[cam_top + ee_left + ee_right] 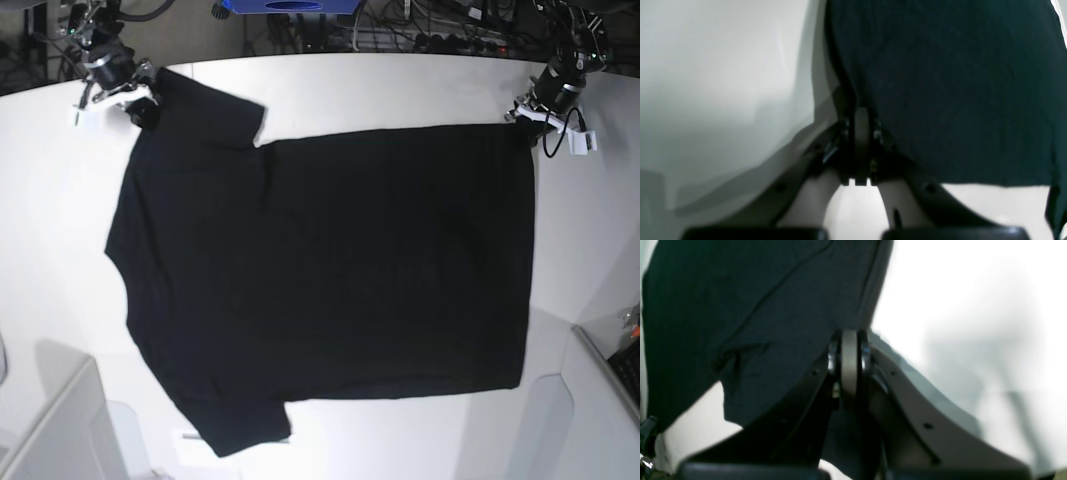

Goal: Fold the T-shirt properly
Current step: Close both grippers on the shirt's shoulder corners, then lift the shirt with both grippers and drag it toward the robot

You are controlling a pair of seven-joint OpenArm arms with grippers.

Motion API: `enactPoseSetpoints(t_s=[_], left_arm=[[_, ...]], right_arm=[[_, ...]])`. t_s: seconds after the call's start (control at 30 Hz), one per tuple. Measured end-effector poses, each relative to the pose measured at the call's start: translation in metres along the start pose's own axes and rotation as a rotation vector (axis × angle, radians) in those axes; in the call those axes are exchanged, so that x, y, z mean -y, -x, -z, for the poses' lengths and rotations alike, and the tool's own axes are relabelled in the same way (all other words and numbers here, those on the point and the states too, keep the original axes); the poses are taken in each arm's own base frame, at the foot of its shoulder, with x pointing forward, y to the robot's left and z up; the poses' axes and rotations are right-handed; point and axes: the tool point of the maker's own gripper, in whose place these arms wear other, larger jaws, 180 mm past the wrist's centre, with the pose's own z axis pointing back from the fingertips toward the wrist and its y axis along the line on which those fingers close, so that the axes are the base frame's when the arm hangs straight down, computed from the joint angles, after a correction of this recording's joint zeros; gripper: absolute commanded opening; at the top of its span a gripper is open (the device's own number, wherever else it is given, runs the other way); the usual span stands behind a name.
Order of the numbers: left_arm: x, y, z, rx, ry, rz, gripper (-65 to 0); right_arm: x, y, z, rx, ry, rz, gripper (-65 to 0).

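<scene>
The black T-shirt (pixel 330 270) is held up by its far corners over the white table (pixel 400 90), neck side to the left and hem to the right. My left gripper (pixel 522 118) sits at the far right hem corner; in the left wrist view its jaws (pixel 862 111) are pressed together on the edge of the dark cloth (pixel 957 83). My right gripper (pixel 140 108) is at the far left sleeve corner. The right wrist view shows it (pixel 849 335) shut on the T-shirt's edge (pixel 756 306), with cloth bunched beside it.
Cables and a blue object (pixel 290 5) crowd the space behind the table's far edge. Grey panels stand at the near left (pixel 60 430) and near right (pixel 600 400) corners. White table shows around the shirt on all sides.
</scene>
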Motion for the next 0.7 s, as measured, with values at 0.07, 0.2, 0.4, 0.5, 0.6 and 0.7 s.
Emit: enactPoseSetpoints(t_s=[0.07,0.2,0.4,0.5,0.6,0.7], left_arm=[[-0.007,0.001,-0.006,-0.010,-0.018,0.012,-65.0],[-0.006,0.010,-0.017,-0.039,-0.028,0.043,-65.0],[-0.001,0.018,-0.036,-0.085,-0.041,0.116,-65.0],[0.006,0.014,-0.045,-0.082,-0.031,0.154,-65.0],[0.011,0.011,-0.057,-0.075,-0.029,0.183,-65.0],[0.012,-0.007,-0.073,-0.029,-0.050,0.226,-65.0]], right_arm=[[0.000,0.002,-0.005,-0.010,0.008,-0.010,-65.0],[-0.002,0.008,-0.016,-0.032,0.021,-0.036,-65.0],[-0.019,0.012,-0.032,-0.022,0.004,-0.055,-65.0],[-0.024,0.007,-0.038,-0.012,-0.002,-0.080,-65.0],[-0.031,0.002,-0.042,0.002,-0.016,-0.093,-65.0],[-0.037,-0.002,-0.045,0.013,-0.025,-0.113,-65.0]])
